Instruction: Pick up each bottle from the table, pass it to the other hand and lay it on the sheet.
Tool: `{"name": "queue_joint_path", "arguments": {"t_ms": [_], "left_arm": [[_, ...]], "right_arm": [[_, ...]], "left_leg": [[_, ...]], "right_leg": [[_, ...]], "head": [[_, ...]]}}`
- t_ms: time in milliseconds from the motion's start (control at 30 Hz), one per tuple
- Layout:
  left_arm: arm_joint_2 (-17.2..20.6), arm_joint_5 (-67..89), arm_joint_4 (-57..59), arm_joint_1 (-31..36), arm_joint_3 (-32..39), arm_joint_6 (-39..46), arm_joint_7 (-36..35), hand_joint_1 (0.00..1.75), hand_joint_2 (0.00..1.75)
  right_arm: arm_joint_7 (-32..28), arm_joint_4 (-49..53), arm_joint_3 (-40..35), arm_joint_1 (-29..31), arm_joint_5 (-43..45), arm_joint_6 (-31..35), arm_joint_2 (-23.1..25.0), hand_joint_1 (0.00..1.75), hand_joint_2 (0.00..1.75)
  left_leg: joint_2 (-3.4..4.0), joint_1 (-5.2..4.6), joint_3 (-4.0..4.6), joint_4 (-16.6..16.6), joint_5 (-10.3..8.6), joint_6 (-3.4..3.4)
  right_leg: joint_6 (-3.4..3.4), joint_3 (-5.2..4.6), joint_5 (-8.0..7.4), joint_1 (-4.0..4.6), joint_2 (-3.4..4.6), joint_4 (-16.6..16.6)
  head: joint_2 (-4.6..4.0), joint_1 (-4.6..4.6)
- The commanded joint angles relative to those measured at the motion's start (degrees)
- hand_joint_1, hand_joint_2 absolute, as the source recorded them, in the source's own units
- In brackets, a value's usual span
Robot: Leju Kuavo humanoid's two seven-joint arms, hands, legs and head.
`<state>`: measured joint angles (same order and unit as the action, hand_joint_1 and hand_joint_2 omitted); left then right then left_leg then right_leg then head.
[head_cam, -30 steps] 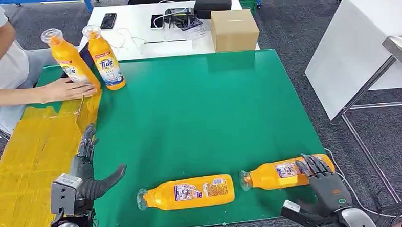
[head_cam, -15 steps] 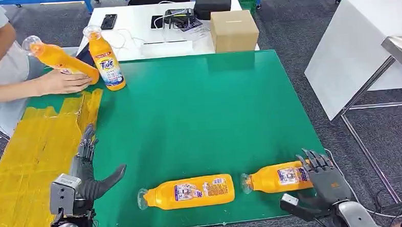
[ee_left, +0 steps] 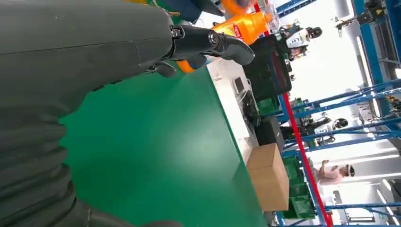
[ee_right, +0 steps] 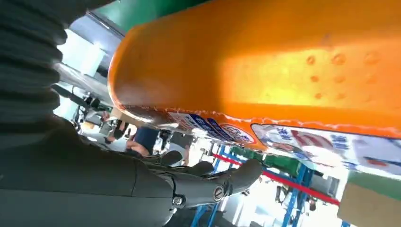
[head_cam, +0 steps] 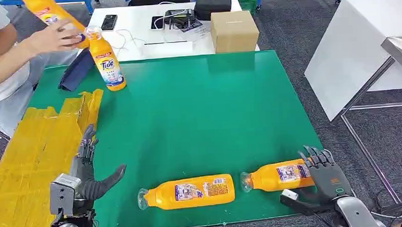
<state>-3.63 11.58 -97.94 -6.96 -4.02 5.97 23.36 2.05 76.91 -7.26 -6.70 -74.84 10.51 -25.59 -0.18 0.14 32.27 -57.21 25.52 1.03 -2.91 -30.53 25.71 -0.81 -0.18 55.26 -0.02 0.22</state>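
head view: the right hand [head_cam: 322, 182], fingers spread, cups the base of a lying bottle [head_cam: 278, 175] near the green table's [head_cam: 204, 108] front edge; a second bottle [head_cam: 187, 192] lies just beside it. the left hand [head_cam: 86, 175] waits open by the yellow sheet [head_cam: 32, 156]. right wrist view: the bottle [ee_right: 265, 61] looms close, ungripped. a sound grasp likely needs fingers wrapped around mid-body before lifting.

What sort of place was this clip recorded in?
Probably a robotics lab or workshop: a green-topped table set up for the exercise, a white desk with phones, cables and a cardboard box, and blue metal racking in the background.
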Motion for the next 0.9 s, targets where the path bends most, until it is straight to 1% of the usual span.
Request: {"name": "queue_joint_path", "arguments": {"t_ms": [33,67,133,167,200,233,267,333,367,433,500,533,567,767,800,833,867,900], "left_arm": [[-0.10,-0.50,4.05,1.62,-0.25,0.01,-0.32,0.00,1.75],[-0.09,-0.51,4.10,1.65,-0.30,0.04,-0.32,0.00,1.75],[-0.09,-0.51,4.10,1.65,-0.30,0.04,-0.32,0.00,1.75],[-0.09,-0.52,4.09,1.66,-0.31,0.05,-0.32,0.00,1.75],[-0.04,-0.62,4.14,1.71,-0.38,-0.01,-0.32,0.00,1.75],[-0.05,-0.65,4.21,1.77,-0.46,-0.02,-0.32,0.00,1.75],[-0.02,-0.67,4.30,1.84,-0.51,-0.04,-0.33,0.00,1.75],[-0.02,-0.69,4.35,1.86,-0.56,-0.05,-0.33,0.00,1.75],[-0.01,-0.69,4.43,1.90,-0.58,-0.03,-0.33,0.00,1.75],[-0.04,-0.68,4.45,1.94,-0.62,-0.03,-0.33,0.00,1.75],[-0.05,-0.68,4.67,2.08,-0.74,-0.01,-0.33,0.00,1.75],[0.08,-0.70,4.63,2.08,-0.90,0.10,-0.33,0.00,1.75],[0.10,-0.74,4.66,2.10,-0.94,0.14,-0.36,0.00,1.75],[0.12,-0.75,4.67,2.09,-0.91,0.14,-0.37,0.00,1.75],[0.14,-0.87,4.61,2.06,-0.87,0.18,-0.44,0.00,1.75],[0.22,-1.02,4.57,2.04,-0.93,0.14,-0.57,0.00,1.75],[0.27,-1.02,4.47,1.99,-1.00,0.22,-0.61,0.00,1.75],[0.33,-0.99,4.41,1.96,-1.09,0.19,-0.63,0.00,1.75]], "right_arm": [[0.13,-9.97,-0.99,1.23,2.13,-5.03,0.04,1.48,1.75],[0.14,-10.39,-0.92,1.27,2.42,-5.09,0.12,1.45,1.75],[0.14,-10.39,-0.92,1.27,2.42,-5.09,0.12,1.45,1.75],[0.14,-10.54,-1.00,1.30,2.43,-5.10,0.19,1.61,1.75],[0.11,-10.88,-1.16,1.43,2.61,-5.23,0.11,1.69,1.75],[0.11,-11.16,-1.24,1.54,2.67,-5.25,0.17,1.64,1.75],[0.11,-11.49,-1.31,1.65,2.72,-5.29,0.26,1.69,1.75],[0.11,-11.76,-1.38,1.73,2.75,-5.33,0.37,1.62,1.75],[0.14,-12.31,-1.57,1.79,2.67,-5.28,0.53,1.64,1.75],[0.14,-12.51,-1.61,1.74,2.67,-5.30,0.58,1.61,1.75],[0.08,-13.38,-1.66,2.10,2.75,-4.76,1.04,1.61,1.75],[-0.35,-14.44,-1.90,2.67,2.58,-3.62,1.36,1.64,1.75],[-0.48,-14.43,-2.00,2.73,2.52,-3.10,1.42,1.64,1.75],[-0.47,-14.40,-2.09,2.81,2.52,-3.15,1.59,1.64,1.75],[-0.63,-14.06,-2.04,2.75,2.49,-2.42,1.54,1.66,1.75],[-0.83,-13.98,-1.94,2.80,2.38,-1.36,1.75,1.62,1.75],[-1.04,-13.81,-1.60,2.96,1.68,1.00,2.36,1.68,1.75],[-1.35,-13.33,-1.25,2.95,1.68,2.56,2.83,1.69,1.75]], "left_leg": [[-0.06,0.08,-0.02,0.12,-0.09,-0.05],[-0.11,0.03,-0.05,0.08,-0.05,-0.03],[-0.10,0.06,-0.08,0.06,-0.02,-0.03],[-0.14,0.07,-0.06,0.12,-0.06,-0.05],[-0.14,0.05,-0.10,0.10,-0.05,-0.04],[-0.13,0.04,-0.12,0.07,-0.03,-0.03],[-0.19,0.07,-0.11,0.12,-0.05,-0.05],[-0.24,0.07,-0.12,0.13,-0.06,-0.05],[-0.20,0.07,-0.14,0.12,-0.04,-0.04],[-0.26,0.10,-0.14,0.18,-0.05,-0.08],[-0.22,0.08,-0.14,0.08,-0.03,-0.04],[-0.20,0.07,-0.14,0.08,-0.03,-0.03],[-0.21,0.09,-0.16,0.12,-0.05,-0.04],[-0.17,0.08,-0.15,0.08,-0.04,-0.03],[-0.17,0.07,-0.17,0.08,-0.03,-0.03],[-0.20,0.10,-0.18,0.10,-0.05,-0.05],[-0.24,0.10,-0.18,0.14,-0.07,-0.06],[-0.27,0.11,-0.16,0.16,-0.08,-0.07]], "right_leg": [[0.11,0.08,-0.11,0.09,-0.07,-0.20],[0.06,0.09,-0.04,0.03,-0.11,-0.13],[0.06,0.13,-0.03,0.06,-0.10,-0.13],[0.11,0.13,-0.06,0.08,-0.15,-0.21],[0.08,0.17,-0.04,0.06,-0.14,-0.17],[0.06,0.17,-0.01,0.04,-0.12,-0.13],[0.10,0.20,-0.03,0.08,-0.19,-0.21],[0.10,0.25,-0.02,0.08,-0.23,-0.24],[0.09,0.24,-0.02,0.07,-0.17,-0.22],[0.16,0.29,-0.02,0.11,-0.24,-0.31],[0.07,0.27,-0.01,0.09,-0.19,-0.21],[0.06,0.25,-0.01,0.08,-0.17,-0.19],[0.09,0.28,-0.04,0.10,-0.19,-0.26],[0.06,0.26,-0.03,0.09,-0.14,-0.20],[0.07,0.27,-0.02,0.08,-0.14,-0.20],[0.09,0.29,-0.03,0.10,-0.18,-0.24],[0.12,0.32,-0.04,0.11,-0.22,-0.28],[0.15,0.31,-0.05,0.12,-0.25,-0.30]], "head": [[0.00,-0.02],[0.00,0.00],[0.00,0.00],[0.00,-0.04],[0.00,0.02],[0.00,-0.02],[0.00,0.00],[0.00,-0.02],[0.00,0.00],[0.00,0.00],[0.00,0.02],[0.00,-0.02],[0.00,0.02],[0.00,0.00],[0.00,0.00],[0.00,0.00],[0.00,0.00],[0.00,0.00]]}}
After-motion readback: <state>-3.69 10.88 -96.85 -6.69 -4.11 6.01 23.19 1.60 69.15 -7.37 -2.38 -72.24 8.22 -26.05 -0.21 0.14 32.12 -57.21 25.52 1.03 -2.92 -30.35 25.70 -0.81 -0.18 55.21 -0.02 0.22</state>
